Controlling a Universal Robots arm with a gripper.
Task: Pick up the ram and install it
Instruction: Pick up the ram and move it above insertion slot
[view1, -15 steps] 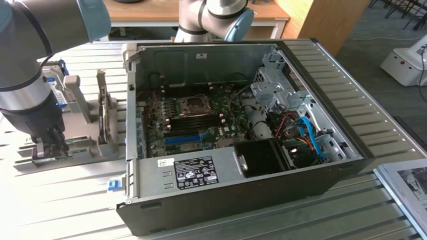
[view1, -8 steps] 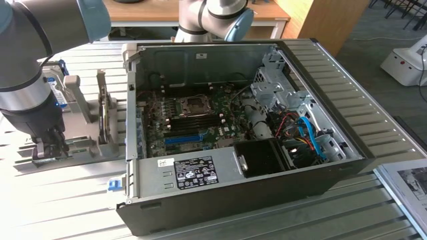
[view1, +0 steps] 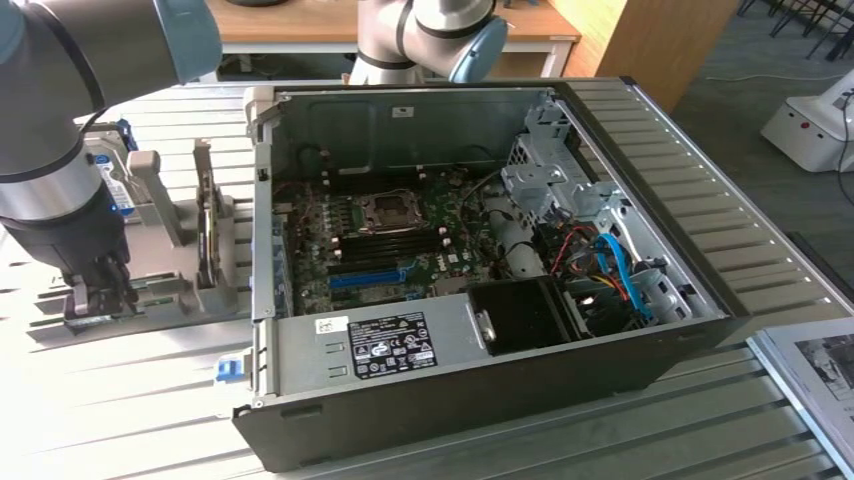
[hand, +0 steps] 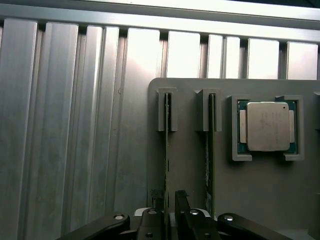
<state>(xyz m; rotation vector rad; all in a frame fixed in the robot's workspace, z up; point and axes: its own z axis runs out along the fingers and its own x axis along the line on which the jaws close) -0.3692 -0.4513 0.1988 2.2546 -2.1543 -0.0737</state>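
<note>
My hand (hand: 170, 202) is open, jaws either side of the ram (hand: 167, 150), which stands on edge in the rack (hand: 250, 200) on the surface (hand: 60, 125) beside the case (view1: 467, 400). It looks light, stiff and fragile; I would pinch its flat faces near the top edge, clear of the contacts. Print on the CPU (hand: 268, 126) and the case's label (view1: 400, 345) is too small to read.
</note>
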